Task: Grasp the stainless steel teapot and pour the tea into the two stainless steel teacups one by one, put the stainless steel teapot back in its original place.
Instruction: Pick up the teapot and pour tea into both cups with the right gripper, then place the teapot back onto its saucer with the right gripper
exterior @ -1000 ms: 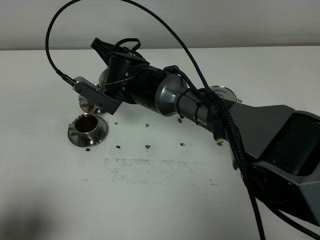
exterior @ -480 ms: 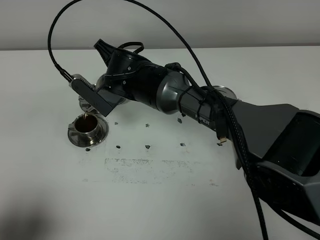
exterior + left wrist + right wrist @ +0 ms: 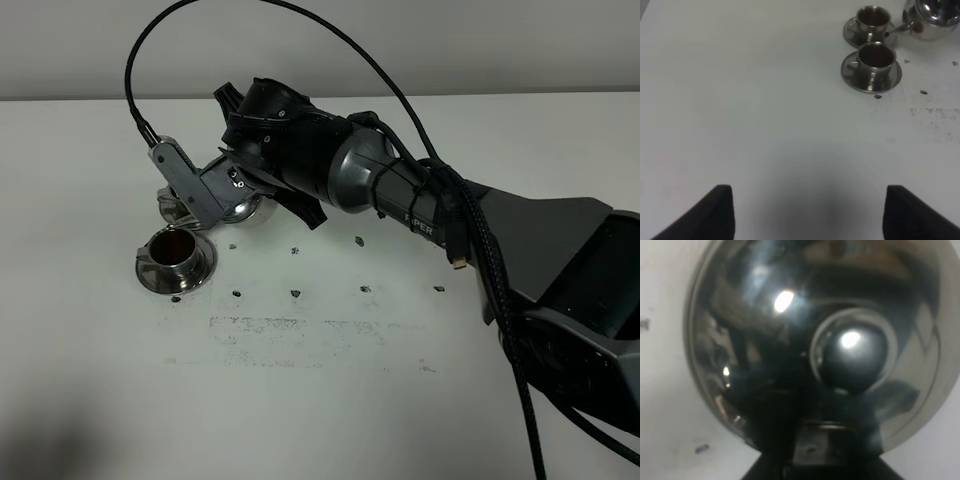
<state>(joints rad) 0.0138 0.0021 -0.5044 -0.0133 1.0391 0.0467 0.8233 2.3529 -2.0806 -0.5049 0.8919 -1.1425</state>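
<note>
My right gripper (image 3: pixel 258 185) reaches across to the left and is shut on the handle of the stainless steel teapot (image 3: pixel 243 205). The pot sits nearly upright, just right of the cups. The right wrist view looks down on its domed lid and knob (image 3: pixel 855 352). The near teacup (image 3: pixel 176 258) stands on its saucer with reddish-brown tea (image 3: pixel 178 244) in it. The far teacup (image 3: pixel 168 206) is mostly hidden behind the wrist's metal bracket. The left wrist view shows both cups, the near teacup (image 3: pixel 875 57) and the far teacup (image 3: pixel 872 17), with the teapot (image 3: pixel 935 17) beside them. My left gripper (image 3: pixel 807 215) is open and far from them.
The white table (image 3: pixel 120 380) has dark specks and a smudged patch (image 3: pixel 290 335) near the middle. A black cable (image 3: pixel 330 40) loops above the right arm. A wall (image 3: pixel 80 50) runs along the far edge.
The teapot has tipped back from pouring over the near cup to nearly upright, and the thin stream has stopped. The right wrist has rotated and shifted a little to the right.
</note>
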